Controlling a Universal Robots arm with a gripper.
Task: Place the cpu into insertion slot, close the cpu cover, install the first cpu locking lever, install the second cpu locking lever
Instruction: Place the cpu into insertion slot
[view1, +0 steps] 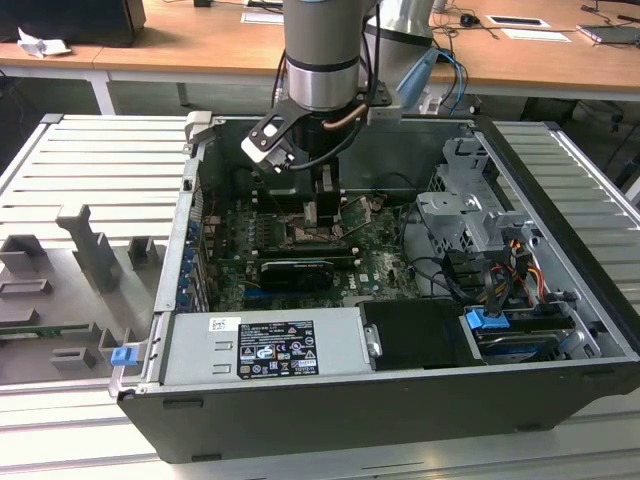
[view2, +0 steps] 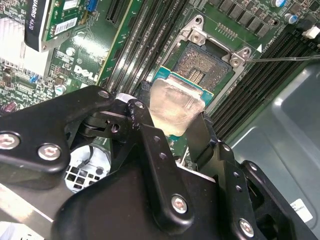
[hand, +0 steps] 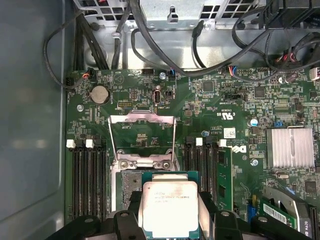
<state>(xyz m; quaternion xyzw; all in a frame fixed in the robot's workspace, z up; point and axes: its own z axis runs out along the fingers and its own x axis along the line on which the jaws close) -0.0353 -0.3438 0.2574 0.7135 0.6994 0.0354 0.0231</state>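
Ribbed grey metal table (view1: 100, 160) carries open black computer case (view1: 300, 420); grey fixture blocks (view1: 90, 250) on exterior view's left

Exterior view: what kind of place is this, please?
Probably a robotics lab or workshop: an open computer case lies on a ribbed metal table, the gripper holds a chip over its board, and wooden desks stand behind.
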